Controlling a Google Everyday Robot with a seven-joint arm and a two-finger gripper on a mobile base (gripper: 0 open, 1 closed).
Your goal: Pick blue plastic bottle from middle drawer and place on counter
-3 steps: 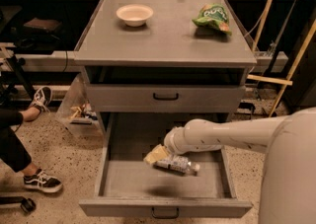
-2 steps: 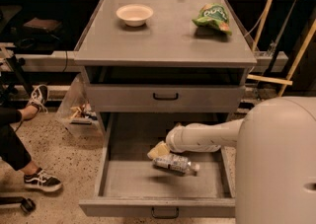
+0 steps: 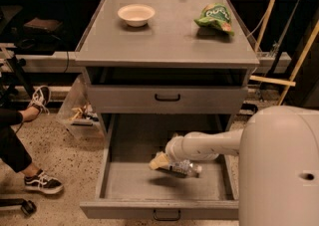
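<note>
The middle drawer (image 3: 112, 170) is pulled wide open below the cabinet. My gripper (image 3: 161, 162) reaches into it from the right on a pale arm and is open at the blue plastic bottle (image 3: 183, 168). The bottle lies sideways, its white cap (image 3: 198, 170) pointing right, and it rests on the drawer floor with a shadow under it. The counter (image 3: 164, 36) is the grey top of the cabinet, above and behind the gripper.
A white bowl (image 3: 135, 14) sits at the counter's back left and a green snack bag (image 3: 215, 17) at its back right. A shallower closed drawer (image 3: 167, 98) lies above the open one. A person's legs and shoes (image 3: 42, 182) are at the left. My own body (image 3: 279, 170) fills the lower right.
The arm has shifted a little in the drawer, and the bottle lies still as the gripper comes down to it, now showing a clearer shadow beneath it. My body takes up more of the lower right.
</note>
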